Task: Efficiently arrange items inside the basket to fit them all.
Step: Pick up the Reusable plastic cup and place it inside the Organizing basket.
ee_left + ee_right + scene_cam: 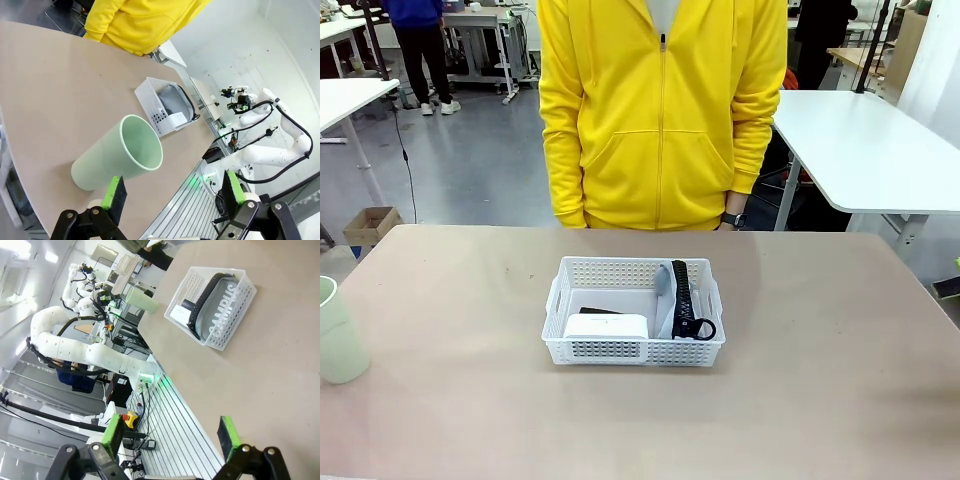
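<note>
The left gripper [174, 187] and right gripper [171, 432] both hang with jaws spread wide, nothing between them. The pale green cup [117, 155] stands just ahead of the left gripper, outside the basket [620, 350] lying farther beyond. Well ahead of the right gripper, that basket holds the grey pouch [220, 300] and small white box [606, 326].

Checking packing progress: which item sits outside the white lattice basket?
The pale green plastic cup, standing alone on the table at the robot's left. The grey oval zip pouch and small white box lie inside the white perforated plastic basket.
</note>
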Motion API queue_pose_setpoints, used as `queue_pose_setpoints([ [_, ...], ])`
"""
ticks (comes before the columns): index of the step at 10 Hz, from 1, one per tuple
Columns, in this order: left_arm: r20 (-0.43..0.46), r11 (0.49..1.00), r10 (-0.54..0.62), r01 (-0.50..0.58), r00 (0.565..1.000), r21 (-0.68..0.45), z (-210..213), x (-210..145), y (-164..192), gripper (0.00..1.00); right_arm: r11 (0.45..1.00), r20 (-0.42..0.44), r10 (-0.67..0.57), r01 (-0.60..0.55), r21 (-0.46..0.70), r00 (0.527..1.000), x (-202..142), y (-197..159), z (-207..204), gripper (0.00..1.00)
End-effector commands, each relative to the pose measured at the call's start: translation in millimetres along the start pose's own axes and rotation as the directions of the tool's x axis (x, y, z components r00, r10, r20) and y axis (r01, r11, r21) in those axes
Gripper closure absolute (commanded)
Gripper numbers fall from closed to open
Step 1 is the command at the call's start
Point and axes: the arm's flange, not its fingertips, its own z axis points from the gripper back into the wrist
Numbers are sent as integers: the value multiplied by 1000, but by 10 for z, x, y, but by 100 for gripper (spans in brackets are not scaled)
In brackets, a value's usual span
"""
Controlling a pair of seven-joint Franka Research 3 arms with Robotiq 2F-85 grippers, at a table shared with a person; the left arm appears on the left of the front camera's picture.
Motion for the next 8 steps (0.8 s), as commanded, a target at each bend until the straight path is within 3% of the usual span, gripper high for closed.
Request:
queue_pose_setpoints([
  [1, -11, 1000, -5, 5, 1000, -2, 2, -33, -55, 0, 1000, 16, -18, 17, 15, 1000, 21, 45, 1, 0],
  [2, 0, 1000, 0, 0, 1000, 0, 0, 0, 0, 0, 1000, 16, -18, 17, 15, 1000, 21, 45, 1, 0],
  [3, -71, 996, -79, 76, 994, -40, -14, -23, 71, 0, 1000, 16, -18, 17, 15, 1000, 21, 45, 1, 0],
  [4, -176, 967, -213, 182, 961, -178, 17, -23, 89, 0, 1000, 16, -18, 17, 15, 1000, 21, 45, 1, 0],
  [5, -141, 919, -343, 300, 929, -257, 84, 2, 152, 0, 1000, 16, -18, 17, 15, 1000, 21, 45, 1, 0],
  [6, -116, 884, -431, 393, 895, -255, 123, 1, 208, 0, 1000, 16, -18, 17, 15, 1000, 21, 45, 1, 0],
  [8, -122, 775, -607, 552, 785, -308, 161, -38, 347, 0, 1000, 16, -18, 17, 15, 1000, 21, 45, 1, 0],
])
